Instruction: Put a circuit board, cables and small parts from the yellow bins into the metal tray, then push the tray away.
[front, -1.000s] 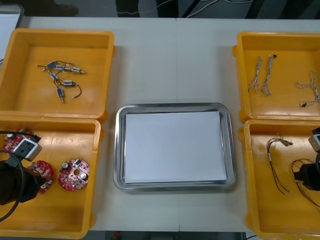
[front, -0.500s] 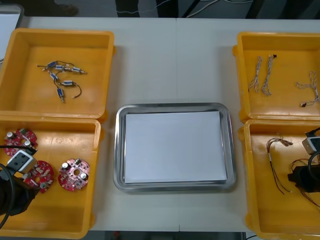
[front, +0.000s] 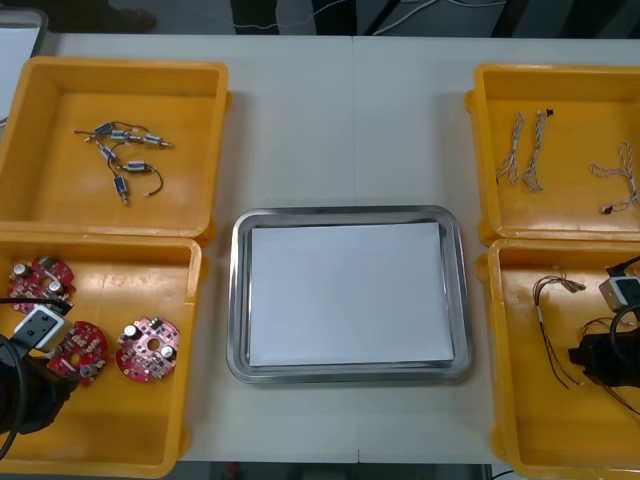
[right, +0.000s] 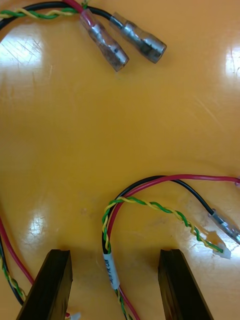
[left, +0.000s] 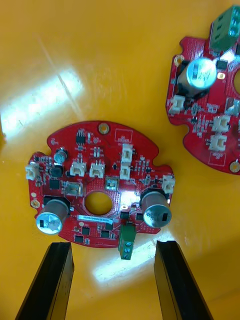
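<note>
Left of the metal tray, open left end effector hangs over a circuit board; open right end effector straddles a cable.

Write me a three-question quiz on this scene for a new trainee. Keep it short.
1. True or false: the metal tray already holds small metal parts.
2. How many round red circuit boards lie in the near-left yellow bin, where the left gripper hovers? A. two B. three C. five
3. Fill in: in the near-right yellow bin, the right gripper hovers with its jaws ____ on either side of a white-labelled cable.
Key: 1 false; 2 B; 3 open.
</note>
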